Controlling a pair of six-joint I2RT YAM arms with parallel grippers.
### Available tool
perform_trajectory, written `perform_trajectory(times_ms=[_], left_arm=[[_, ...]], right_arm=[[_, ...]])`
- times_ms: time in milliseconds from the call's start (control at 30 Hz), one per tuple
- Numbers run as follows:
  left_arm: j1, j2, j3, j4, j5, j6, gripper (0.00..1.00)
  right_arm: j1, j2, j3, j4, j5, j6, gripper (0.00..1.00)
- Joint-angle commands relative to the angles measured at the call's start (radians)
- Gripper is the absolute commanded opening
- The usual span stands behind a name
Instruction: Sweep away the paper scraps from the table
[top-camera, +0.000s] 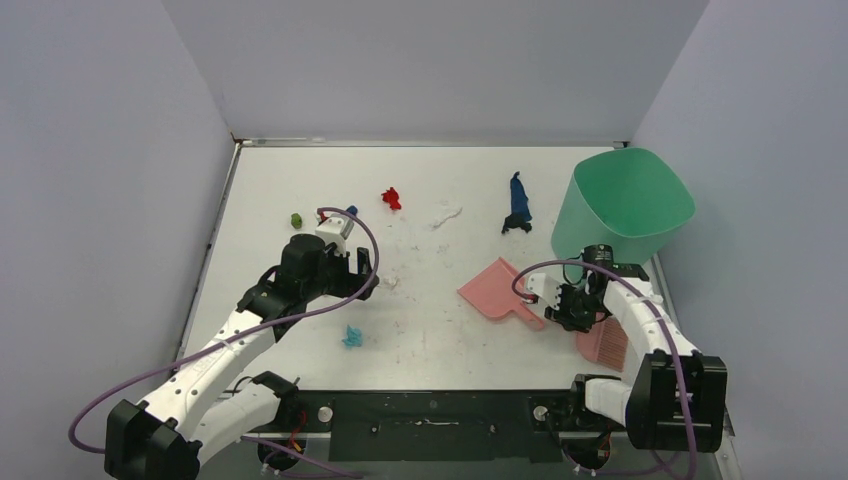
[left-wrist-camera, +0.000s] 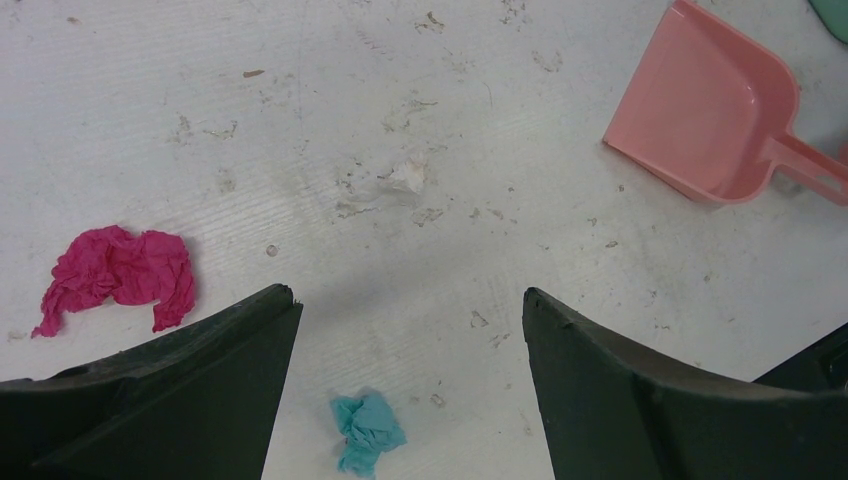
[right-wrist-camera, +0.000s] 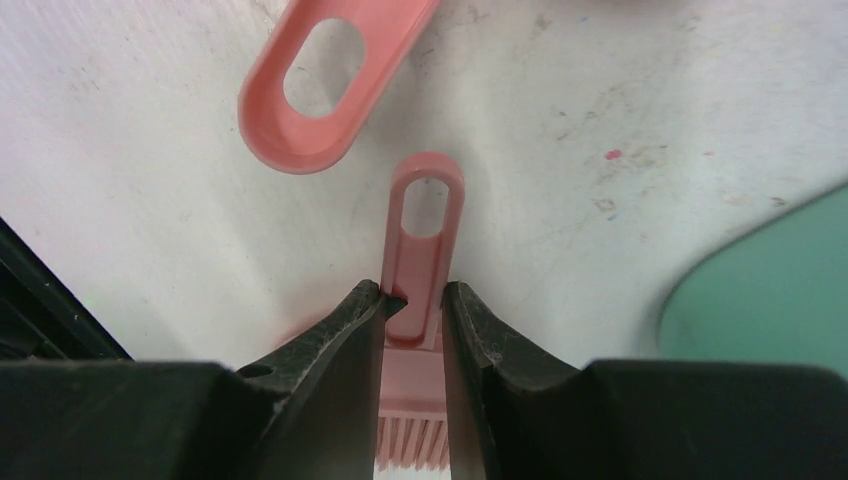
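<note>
Paper scraps lie scattered on the white table (top-camera: 430, 340): green (top-camera: 296, 219), red (top-camera: 391, 198), white (top-camera: 445, 214), dark blue (top-camera: 517, 203) and cyan (top-camera: 352, 336). My left gripper (top-camera: 368, 275) hovers open over the table's left middle. Its wrist view shows the cyan scrap (left-wrist-camera: 367, 432) low between the fingers, a magenta scrap (left-wrist-camera: 118, 272) to the left and a small white bit (left-wrist-camera: 408, 177) ahead. My right gripper (right-wrist-camera: 413, 290) is shut on the handle of the pink brush (right-wrist-camera: 425, 220), whose bristles (top-camera: 603, 342) lie at the table's right front.
The pink dustpan (top-camera: 497, 290) lies just left of the right gripper, its looped handle (right-wrist-camera: 320, 90) near the brush's handle tip. A green bin (top-camera: 622, 205) stands tilted at the back right. Grey-lilac walls enclose the table on three sides.
</note>
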Motion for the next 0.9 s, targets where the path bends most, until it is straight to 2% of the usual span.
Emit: perform_trajectory(times_ms=[0, 333, 500, 667, 867], left_arm=[[-0.006, 0.0, 0.034, 0.044, 0.004, 0.011, 0.81], [-0.024, 0.025, 0.041, 0.048, 0.023, 0.015, 0.81], [-0.07, 0.063, 0.084, 0.071, 0.073, -0.041, 0.78], [-0.25, 0.147, 0.185, 0.106, 0.025, -0.145, 0.76], [-0.475, 0.331, 0.357, 0.202, -0.016, -0.28, 0.76]], right_arm=[[0.006, -0.081, 0.057, -0.065, -0.073, -0.007, 0.13], [0.007, -0.164, 0.11, -0.149, -0.108, 0.013, 0.11], [0.007, -0.206, 0.151, -0.186, -0.146, 0.029, 0.1], [0.009, -0.249, 0.197, -0.21, -0.175, 0.058, 0.09], [0.011, -0.277, 0.187, -0.202, -0.23, 0.093, 0.08]])
